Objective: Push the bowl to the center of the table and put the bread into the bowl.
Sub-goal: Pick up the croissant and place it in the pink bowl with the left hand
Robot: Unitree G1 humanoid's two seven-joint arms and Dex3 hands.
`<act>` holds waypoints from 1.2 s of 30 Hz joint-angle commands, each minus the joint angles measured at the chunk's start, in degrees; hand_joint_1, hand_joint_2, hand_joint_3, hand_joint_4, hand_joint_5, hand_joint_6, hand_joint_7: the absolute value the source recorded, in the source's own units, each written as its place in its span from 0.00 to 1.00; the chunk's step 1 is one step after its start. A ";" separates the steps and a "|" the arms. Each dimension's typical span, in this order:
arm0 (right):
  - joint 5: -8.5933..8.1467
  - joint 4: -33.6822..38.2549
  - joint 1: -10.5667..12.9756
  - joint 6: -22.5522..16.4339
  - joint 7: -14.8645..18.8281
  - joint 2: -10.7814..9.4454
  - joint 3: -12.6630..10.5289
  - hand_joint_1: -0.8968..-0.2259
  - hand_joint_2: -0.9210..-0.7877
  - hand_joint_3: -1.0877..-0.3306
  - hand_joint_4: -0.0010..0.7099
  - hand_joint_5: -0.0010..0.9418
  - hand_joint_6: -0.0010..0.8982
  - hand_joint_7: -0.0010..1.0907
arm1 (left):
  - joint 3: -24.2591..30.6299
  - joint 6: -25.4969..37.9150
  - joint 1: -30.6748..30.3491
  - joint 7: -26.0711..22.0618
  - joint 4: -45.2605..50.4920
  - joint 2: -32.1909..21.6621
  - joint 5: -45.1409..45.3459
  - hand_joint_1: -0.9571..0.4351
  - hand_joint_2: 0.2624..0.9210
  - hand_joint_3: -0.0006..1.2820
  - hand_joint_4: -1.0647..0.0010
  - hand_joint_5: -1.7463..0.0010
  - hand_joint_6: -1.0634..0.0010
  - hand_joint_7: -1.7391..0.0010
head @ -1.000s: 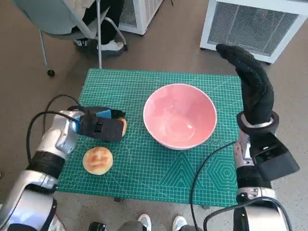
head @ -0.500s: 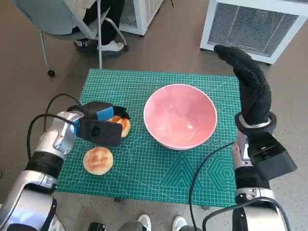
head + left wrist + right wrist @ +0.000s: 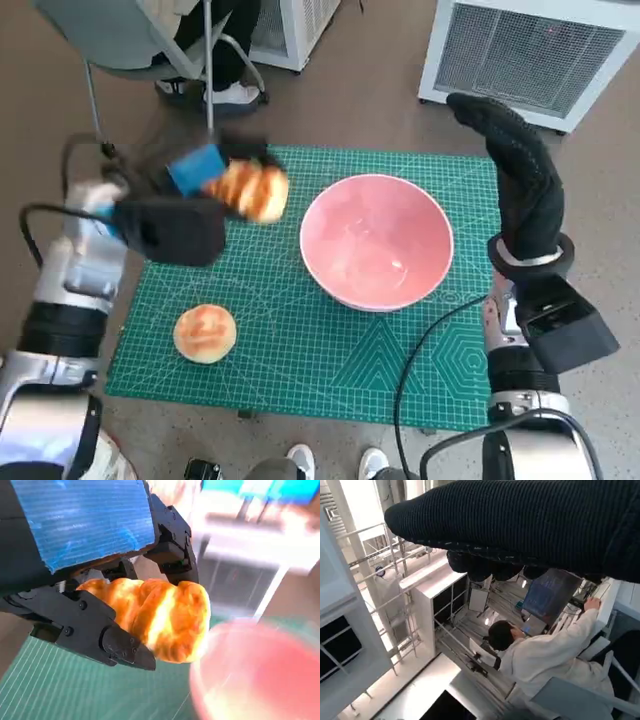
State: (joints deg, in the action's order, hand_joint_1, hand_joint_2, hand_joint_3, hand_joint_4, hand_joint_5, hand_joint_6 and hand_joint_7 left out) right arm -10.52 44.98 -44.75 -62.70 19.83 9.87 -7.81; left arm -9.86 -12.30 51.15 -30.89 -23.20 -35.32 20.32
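My left hand (image 3: 195, 180) grips a golden twisted bread roll (image 3: 251, 191) and holds it in the air over the green mat, just left of the pink bowl (image 3: 375, 240). In the left wrist view the bread roll (image 3: 160, 615) sits between the black fingers (image 3: 90, 630), with the blurred bowl (image 3: 260, 675) beyond it. The bowl stands empty near the middle of the mat (image 3: 300, 340). A second round bun (image 3: 205, 333) lies on the mat near its front left corner. My right hand (image 3: 520, 180) is raised at the table's right edge, fingers stretched out, holding nothing.
A chair (image 3: 110, 40) with a seated person's feet (image 3: 235, 92) stands beyond the table's far left corner. White slatted units (image 3: 540, 50) stand on the floor beyond the far right. The right wrist view shows a person in white (image 3: 540, 655) at a desk.
My left hand has lifted the twisted roll off the mat and carried it up and toward the bowl. The bun, the bowl and my right hand stay put.
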 commanded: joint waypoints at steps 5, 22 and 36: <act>0.16 -0.62 1.82 0.77 0.11 0.13 0.23 0.47 0.00 0.43 0.51 0.00 0.21 0.35 | -0.40 1.09 5.94 4.65 5.14 4.36 1.56 0.69 0.99 0.02 0.27 0.37 0.40 0.35; 0.90 -2.09 3.14 0.73 -0.64 0.69 -0.14 0.46 0.00 0.43 0.51 0.00 0.21 0.35 | -9.57 -11.08 11.68 6.67 -12.42 13.23 5.14 0.69 1.00 0.05 0.39 0.33 0.37 0.34; 1.13 -2.83 3.84 0.70 -1.29 1.32 -0.56 0.46 0.00 0.43 0.51 0.00 0.21 0.34 | -13.88 -8.28 12.03 -1.17 -23.19 18.22 5.20 0.65 0.94 0.15 0.62 0.52 0.73 0.46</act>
State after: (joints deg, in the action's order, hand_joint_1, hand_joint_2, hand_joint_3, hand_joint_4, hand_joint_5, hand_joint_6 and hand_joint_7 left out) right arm -9.78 42.33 -42.61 -62.48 19.06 10.80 -8.14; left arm -23.31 -22.30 61.91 -28.83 -45.43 -17.43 26.22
